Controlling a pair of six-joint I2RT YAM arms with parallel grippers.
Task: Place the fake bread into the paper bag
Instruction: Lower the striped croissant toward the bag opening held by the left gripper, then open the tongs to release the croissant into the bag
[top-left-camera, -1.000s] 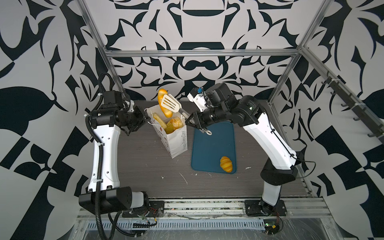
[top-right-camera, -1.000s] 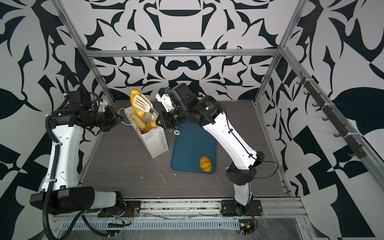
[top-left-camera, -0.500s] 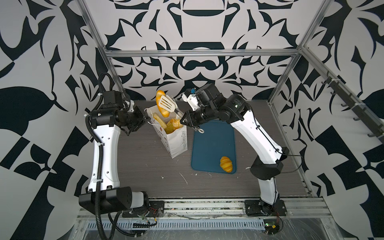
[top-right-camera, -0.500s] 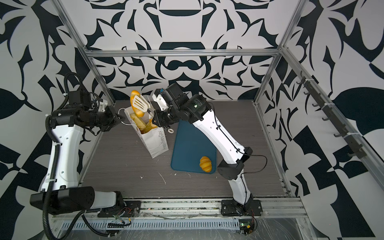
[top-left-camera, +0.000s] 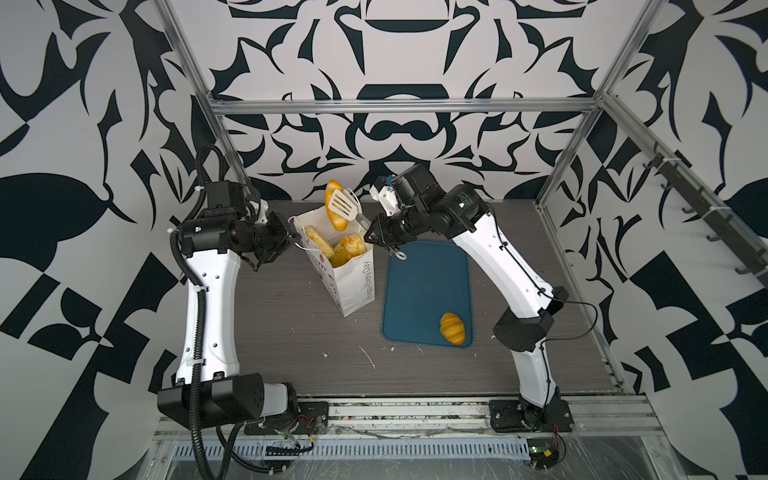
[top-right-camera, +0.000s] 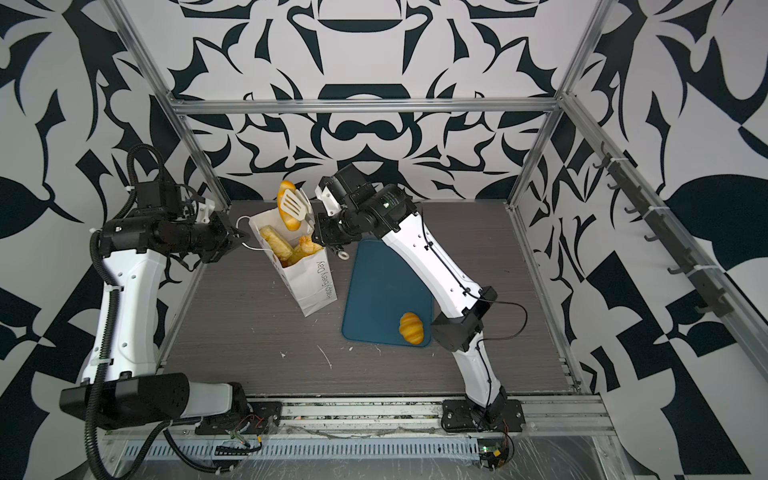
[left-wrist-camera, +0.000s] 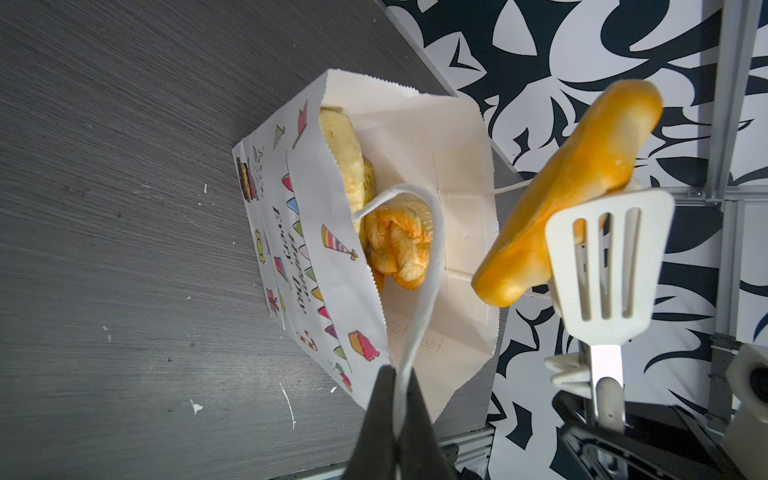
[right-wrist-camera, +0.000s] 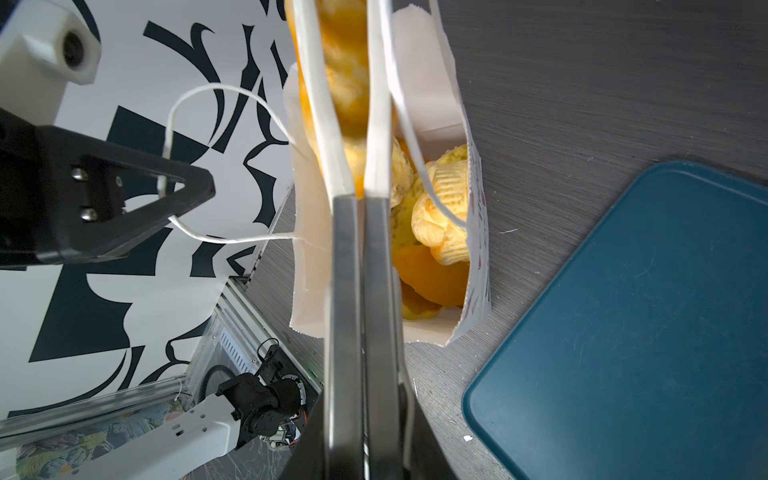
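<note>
Hanging over the open mouth of the paper bag (top-left-camera: 353, 278), a long glossy loaf (top-left-camera: 332, 193) is pinched in the white slotted tongs (top-left-camera: 343, 204) held by the right gripper (top-left-camera: 374, 233), whose jaws are squeezed shut on the tongs' metal arms. The left gripper (left-wrist-camera: 400, 376) is clamped on the bag's thin cord handle (left-wrist-camera: 428, 266), drawing the mouth wide. The bag stands tilted near the back edge of the worktop (top-left-camera: 291, 340), left of the middle, with several pastries (top-left-camera: 351, 245) already inside. One croissant (top-left-camera: 452, 328) lies at the front right corner of the teal tray (top-left-camera: 424, 282), which sits just beside the bag. The toy breads look light, stiff and slick, so the loaf could slide out of the blades if they tilt further. A hold across its middle seems safest. The bag is thin, soft paper that would likely crumple or tip if pushed, so the cord handle is probably the right place to steady it.
</note>
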